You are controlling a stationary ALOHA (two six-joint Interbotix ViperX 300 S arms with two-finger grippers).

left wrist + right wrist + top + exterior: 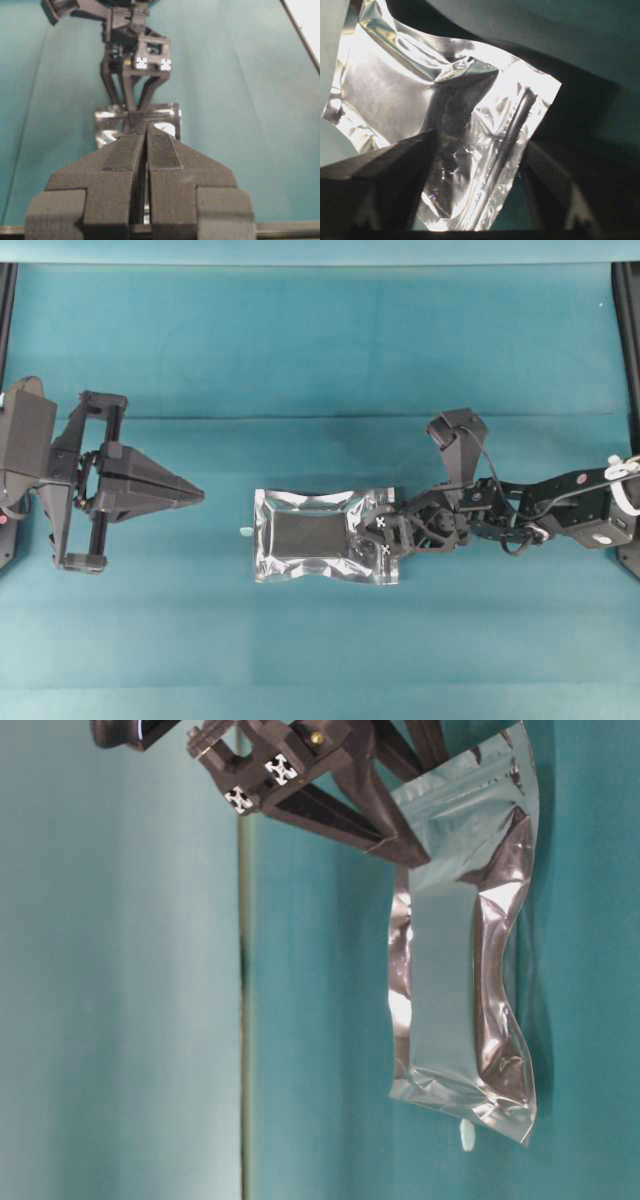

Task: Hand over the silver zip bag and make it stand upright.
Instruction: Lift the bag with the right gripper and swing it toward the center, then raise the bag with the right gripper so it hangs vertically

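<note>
The silver zip bag (310, 535) lies flat on the teal cloth at mid-table, its zip edge pointing right. My right gripper (373, 537) is at that zip end with its jaws standing open. In the right wrist view the bag (410, 85) runs between the two fingers of the right gripper (480, 140); the left finger overlaps the foil and a gap of cloth shows beside the right one. My left gripper (200, 497) is shut and empty, pointing at the bag from the left with bare cloth between them. Past the left gripper's closed tips (146, 127) the bag (107, 125) shows, with the right gripper behind it.
A tiny pale speck (245, 531) sits just off the bag's left edge. Black frame posts (628, 320) stand at both far corners of the table. A fold line (300, 418) crosses the teal cloth behind the arms.
</note>
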